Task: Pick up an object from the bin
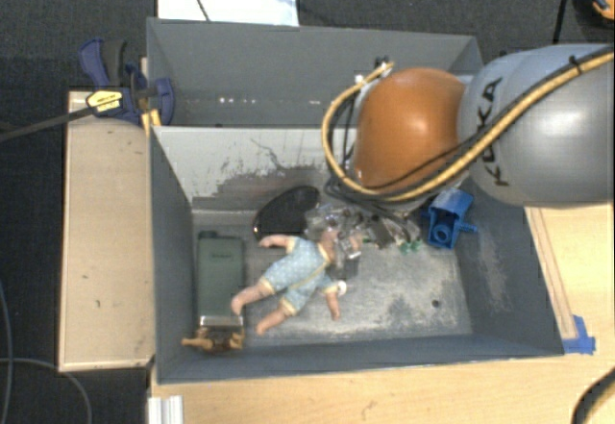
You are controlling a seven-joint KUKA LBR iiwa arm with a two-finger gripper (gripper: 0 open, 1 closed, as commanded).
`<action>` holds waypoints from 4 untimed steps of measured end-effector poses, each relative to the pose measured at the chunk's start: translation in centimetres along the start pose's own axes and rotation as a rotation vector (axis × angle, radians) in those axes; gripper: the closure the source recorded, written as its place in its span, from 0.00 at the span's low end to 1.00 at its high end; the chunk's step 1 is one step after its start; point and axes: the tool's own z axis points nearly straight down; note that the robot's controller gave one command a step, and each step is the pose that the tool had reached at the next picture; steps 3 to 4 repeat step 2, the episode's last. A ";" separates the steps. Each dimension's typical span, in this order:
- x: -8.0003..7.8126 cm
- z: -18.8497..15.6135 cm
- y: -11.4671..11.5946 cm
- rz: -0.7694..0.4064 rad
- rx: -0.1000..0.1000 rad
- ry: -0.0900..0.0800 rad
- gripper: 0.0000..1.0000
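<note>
The gripper point(351, 237) sits low over the middle of the bin point(173, 249), seemingly right at the head of the blue-dressed doll point(293, 273) sprawled there. Jaws open or closed? Cannot tell. A black oval point(285, 208) lies just behind the doll.

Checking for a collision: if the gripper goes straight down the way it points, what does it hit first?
Most likely the doll, whose head end lies right under the gripper. The black oval lies off to the side. Depth is hard to judge.
</note>
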 end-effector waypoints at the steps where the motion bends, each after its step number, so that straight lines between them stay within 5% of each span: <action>1: 1.0 -2.8 3.2 0.025 0.002 0.002 1.00; 2: -0.3 -9.0 4.7 0.008 0.000 0.003 1.00; 4: -0.3 -9.0 4.7 0.008 0.000 0.003 1.00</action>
